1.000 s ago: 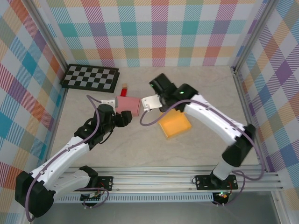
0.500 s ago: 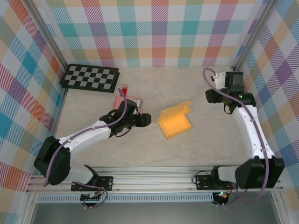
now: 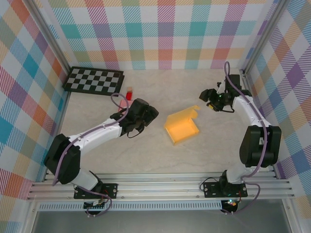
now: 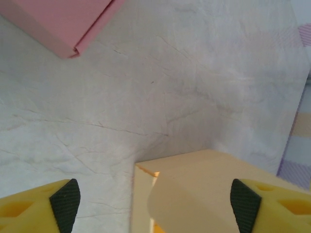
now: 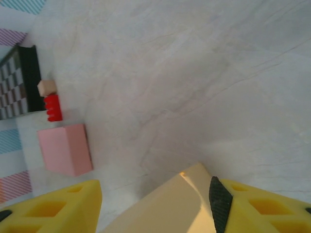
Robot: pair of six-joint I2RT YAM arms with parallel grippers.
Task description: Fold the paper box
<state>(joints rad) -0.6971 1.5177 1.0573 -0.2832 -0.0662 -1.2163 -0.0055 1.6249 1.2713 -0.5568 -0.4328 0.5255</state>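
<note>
Fingers on my left spread empty beside the yellow box, right fingers likewise spread; best pinch its raised flap squarely, pressing along the crease

You see an orange-yellow paper box, a pink box and a red block. The board has black and white checks. The walls carry plaid in many colours; the table is beige with fine veins.
</note>
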